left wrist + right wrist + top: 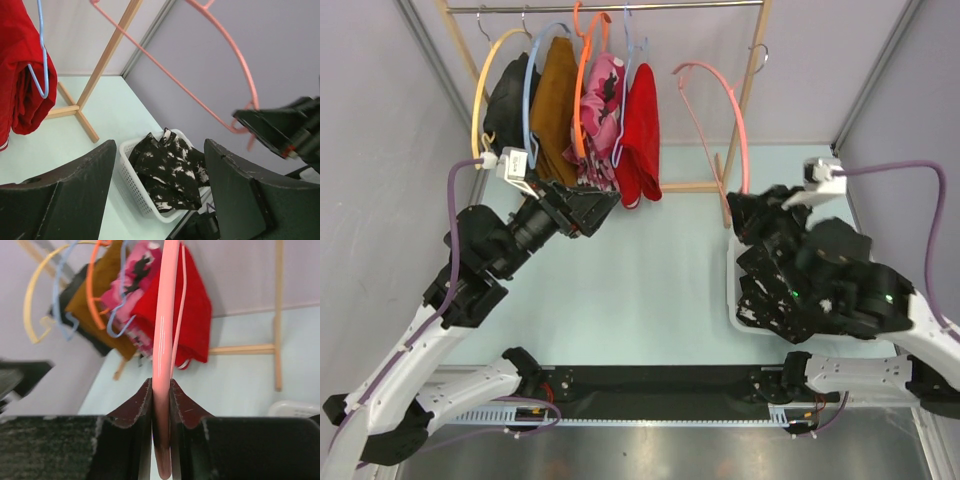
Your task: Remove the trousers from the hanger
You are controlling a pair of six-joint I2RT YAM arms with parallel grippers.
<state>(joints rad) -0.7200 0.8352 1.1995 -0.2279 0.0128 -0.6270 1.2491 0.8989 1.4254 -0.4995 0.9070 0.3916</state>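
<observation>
Pale mint-green tabletop (650, 290), grey walls on both sides; a wooden clothes rack (757, 70) with a metal rail stands at the far edge. Your right gripper (161, 390) is pinched on the end of the thick shoulder arm of an empty pink plastic hanger (744, 150), jaws pressed against it from both sides. The hanger stands upright above the arm, beside the rack's right post; whether its hook touches the rail you cannot tell. Your left gripper (585, 210) is spread wide with nothing between its fingers, sitting just below the hanging garments near their lower edges. The black trousers with white splotches (170, 175) lie crumpled inside a white plastic lattice basket (136, 192) on the tabletop's right side, next to the right arm. The bright red trousers (640, 130) hang folded on a thin blue wire hanger (44, 65), rightmost of the clothes on the rail. To their left hang a pink floral garment (602, 100) on an orange hanger, a mustard-brown garment (556, 100) on a light-blue hanger, and a dark garment (506, 100) on a yellow hanger.
</observation>
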